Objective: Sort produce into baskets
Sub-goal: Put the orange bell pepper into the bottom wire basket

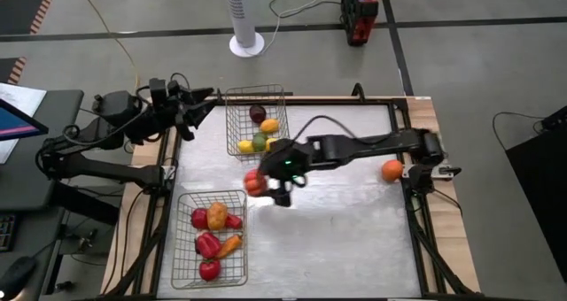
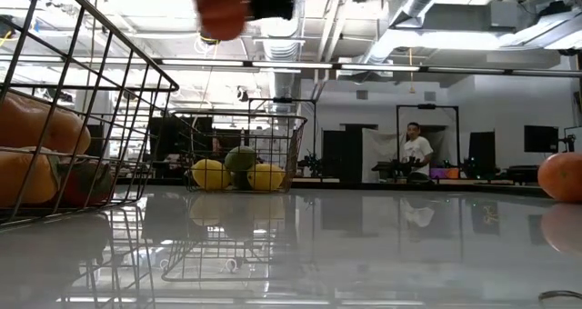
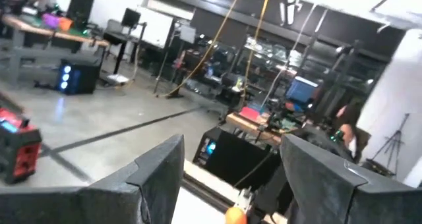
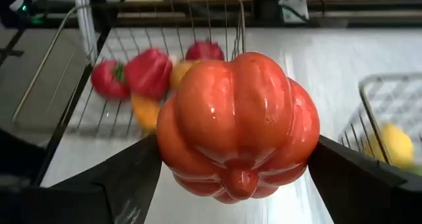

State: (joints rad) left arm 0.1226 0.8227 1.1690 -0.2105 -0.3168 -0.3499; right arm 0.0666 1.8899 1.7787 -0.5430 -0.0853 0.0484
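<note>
Ribbed red-orange tomato point(image 4: 239, 126) clamped between right gripper point(image 1: 268, 186) fingers, hanging between both wire baskets; best carried squarely over near basket point(image 1: 182, 274) before letting go low, left gripper point(image 3: 231, 178) parked open by far basket point(image 1: 232, 115).

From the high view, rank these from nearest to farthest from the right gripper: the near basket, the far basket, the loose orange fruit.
From the right gripper:
1. far basket, just beyond it.
2. near basket, toward the table's front left; close to the first.
3. loose orange fruit, at the right edge.
</note>
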